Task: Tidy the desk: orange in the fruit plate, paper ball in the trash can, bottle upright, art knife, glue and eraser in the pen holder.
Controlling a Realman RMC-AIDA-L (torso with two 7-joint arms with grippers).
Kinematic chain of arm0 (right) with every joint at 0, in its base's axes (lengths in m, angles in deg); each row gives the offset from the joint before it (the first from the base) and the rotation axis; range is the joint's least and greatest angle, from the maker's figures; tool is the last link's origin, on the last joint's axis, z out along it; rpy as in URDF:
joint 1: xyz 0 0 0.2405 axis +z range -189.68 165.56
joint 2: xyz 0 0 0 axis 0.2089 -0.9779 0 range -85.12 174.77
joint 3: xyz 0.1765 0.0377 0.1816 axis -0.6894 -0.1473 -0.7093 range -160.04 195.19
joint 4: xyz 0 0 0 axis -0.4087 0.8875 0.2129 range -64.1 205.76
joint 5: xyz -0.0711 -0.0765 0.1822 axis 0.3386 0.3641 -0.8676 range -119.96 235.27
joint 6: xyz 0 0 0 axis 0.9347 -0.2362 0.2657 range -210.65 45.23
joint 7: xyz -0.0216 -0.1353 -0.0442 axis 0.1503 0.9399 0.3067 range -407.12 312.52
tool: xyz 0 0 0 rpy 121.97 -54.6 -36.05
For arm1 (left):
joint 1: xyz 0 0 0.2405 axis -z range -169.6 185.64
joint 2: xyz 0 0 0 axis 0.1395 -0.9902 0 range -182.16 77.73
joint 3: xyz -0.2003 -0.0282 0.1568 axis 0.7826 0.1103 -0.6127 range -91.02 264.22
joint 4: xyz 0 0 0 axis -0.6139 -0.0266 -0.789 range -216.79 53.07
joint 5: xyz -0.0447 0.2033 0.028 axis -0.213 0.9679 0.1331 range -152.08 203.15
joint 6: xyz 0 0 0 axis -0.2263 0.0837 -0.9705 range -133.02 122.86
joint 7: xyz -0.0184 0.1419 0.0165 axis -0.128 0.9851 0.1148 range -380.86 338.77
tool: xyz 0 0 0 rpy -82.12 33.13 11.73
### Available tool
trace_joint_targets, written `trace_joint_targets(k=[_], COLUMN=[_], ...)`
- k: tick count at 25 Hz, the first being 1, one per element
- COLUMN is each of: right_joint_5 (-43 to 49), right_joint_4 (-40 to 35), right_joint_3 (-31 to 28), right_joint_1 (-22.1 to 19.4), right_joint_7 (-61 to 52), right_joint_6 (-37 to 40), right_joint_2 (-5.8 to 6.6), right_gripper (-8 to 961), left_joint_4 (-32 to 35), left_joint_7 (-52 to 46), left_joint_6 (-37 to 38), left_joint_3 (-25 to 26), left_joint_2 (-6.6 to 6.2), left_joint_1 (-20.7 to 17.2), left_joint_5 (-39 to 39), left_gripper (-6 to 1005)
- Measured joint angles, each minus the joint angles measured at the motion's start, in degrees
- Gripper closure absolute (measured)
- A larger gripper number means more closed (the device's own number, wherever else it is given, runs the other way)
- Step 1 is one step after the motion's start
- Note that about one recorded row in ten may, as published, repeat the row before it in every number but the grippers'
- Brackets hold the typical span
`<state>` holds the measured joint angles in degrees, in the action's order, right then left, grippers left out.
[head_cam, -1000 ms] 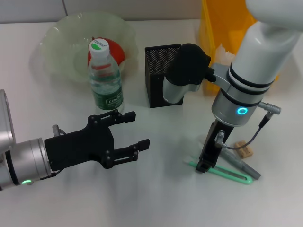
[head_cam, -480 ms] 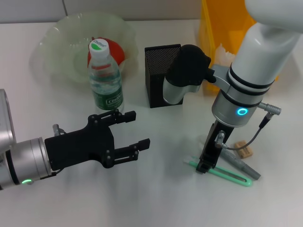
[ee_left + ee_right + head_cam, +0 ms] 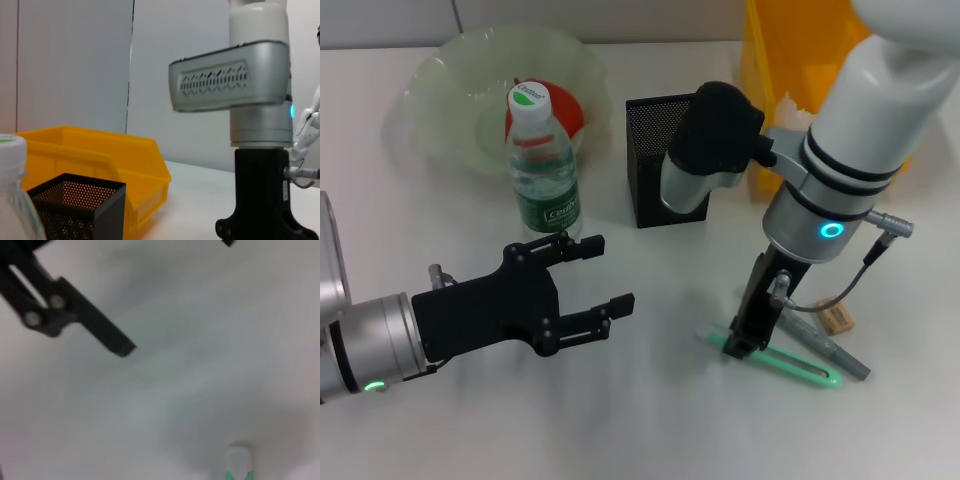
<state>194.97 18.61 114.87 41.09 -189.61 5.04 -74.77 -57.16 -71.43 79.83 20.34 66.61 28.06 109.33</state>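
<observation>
Head view: the right claw [image 3: 745, 338] is seen pointing down over the white end of the art knife [image 3: 782, 362], which is just being lifted off the worktop [image 3: 650, 420]. Its fingers are closed on the knife, though they are hidden behind the claw's own body. The glue [image 3: 825, 343] lies just beside the knife, nearly parallel to it, and the eraser [image 3: 838, 319] rests just beyond the glue. The pen holder [image 3: 656, 160] stands behind, partly covered by the right arm, with the trash can [image 3: 790, 55] at the back right.

The step in hand is judged to be the pick-up of the art knife. It would be done well if the knife were gripped across its narrow width, close to the end, without the glue being caught or nudged. A straight lift is advised before the knife is tipped upright and lowered into the holder's opening.

The left claw [image 3: 585, 292] is held released above the worktop, fingers spread, near the upright bottle [image 3: 542, 170]. The orange [image 3: 558, 108] is seen lying in the fruit plate [image 3: 450, 80], behind the bottle.
</observation>
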Motion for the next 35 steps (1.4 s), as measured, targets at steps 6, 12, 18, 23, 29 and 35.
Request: trace_joint_targets(k=[6, 12, 18, 23, 29, 35], right_joint_5=[0.28, -1.99, -22.15, -47.85, -63.52, -64.22], right_joint_4=[-14.71, -30.73, -32.18, -15.22, 6.89, 23.99], right_joint_3=[-4.60, -15.26, -29.11, -38.54, -41.87, -41.88], right_joint_1=[-8.16, -18.14, -27.33, -30.11, -27.32, -20.40], right_joint_7=[0.08, 3.32, 16.91, 38.27, 60.09, 79.02], right_joint_6=[1.96, 1.69, -4.97, -5.93, -4.44, -5.34], right_joint_2=[0.32, 0.30, 0.29, 0.34, 0.52, 0.21], right_gripper=[769, 769, 769, 768, 768, 768], left_joint_4=[0.00, -0.01, -0.09, -0.09, -0.09, -0.09], left_joint_7=[0.02, 0.03, 0.03, 0.02, 0.02, 0.02], left_joint_6=[0.00, 0.00, -0.01, -0.01, -0.60, -0.73], left_joint_3=[0.00, -0.01, -0.01, 0.00, 0.00, -0.18], left_joint_2=[0.00, 0.00, -0.01, 0.00, 0.01, 0.17], left_joint_1=[-0.09, -0.08, 0.15, 0.37, 0.48, 0.82], left_joint_5=[-0.91, -1.01, -1.02, -1.17, -1.79, -1.89], left_gripper=[248, 248, 248, 248, 248, 248])
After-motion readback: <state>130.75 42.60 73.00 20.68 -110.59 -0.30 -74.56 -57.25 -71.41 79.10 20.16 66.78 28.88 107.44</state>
